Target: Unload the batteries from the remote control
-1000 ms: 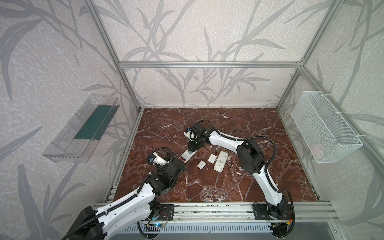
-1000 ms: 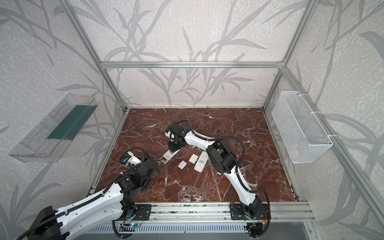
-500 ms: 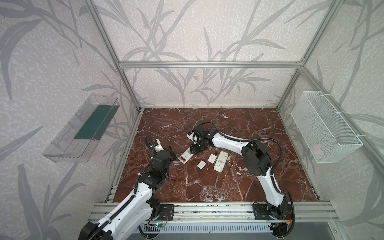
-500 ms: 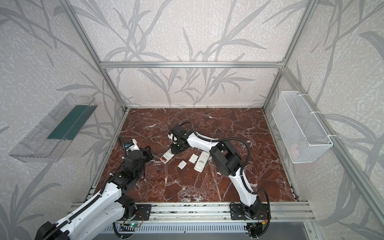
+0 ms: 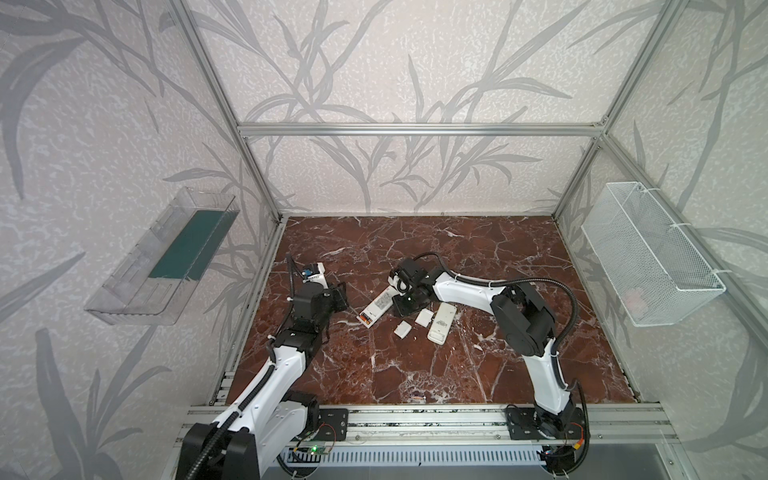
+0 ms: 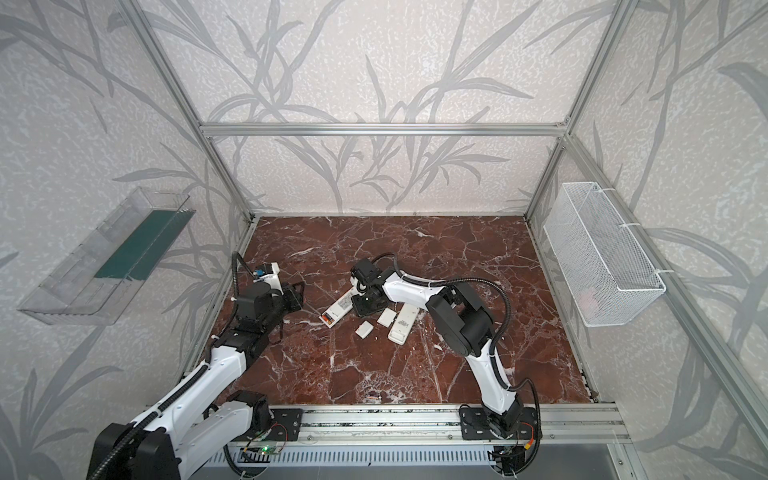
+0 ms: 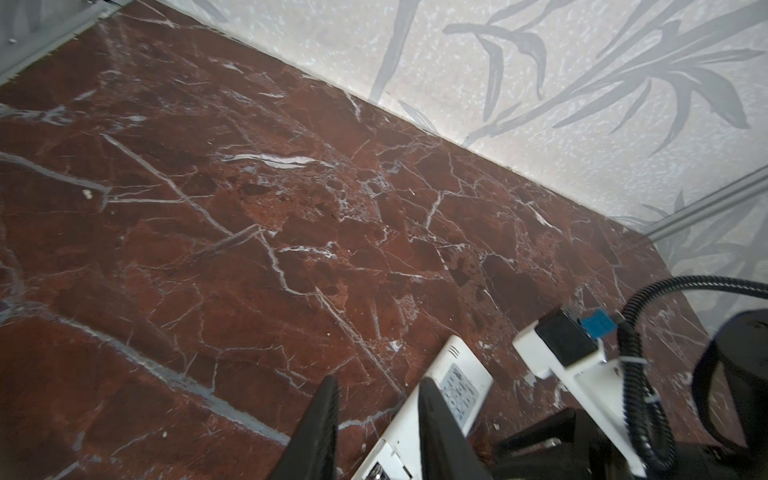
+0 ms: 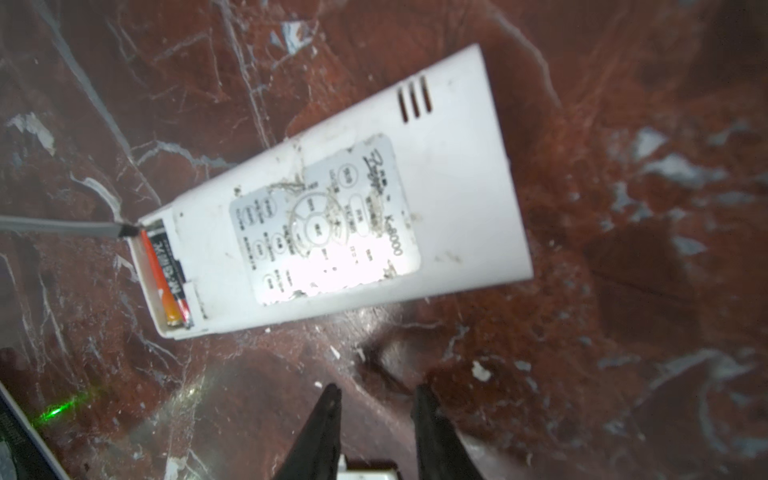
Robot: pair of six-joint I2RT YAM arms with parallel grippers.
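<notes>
task early | two covers point(image 5: 403, 330) off, on floor right of remote point(image 5: 376, 309) | batteries point(image 8: 166, 274) seated in its open near-left end, not yet lifted | right gripper point(image 8: 376, 390) slightly open, empty, beside remote | left gripper point(image 7: 377, 382) slightly open, empty, further left

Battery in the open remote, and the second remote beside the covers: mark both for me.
battery point(image 8: 168, 268): right wrist view, on its black label.
second remote point(image 5: 441, 323): in a top view, middle of its white body.
</notes>
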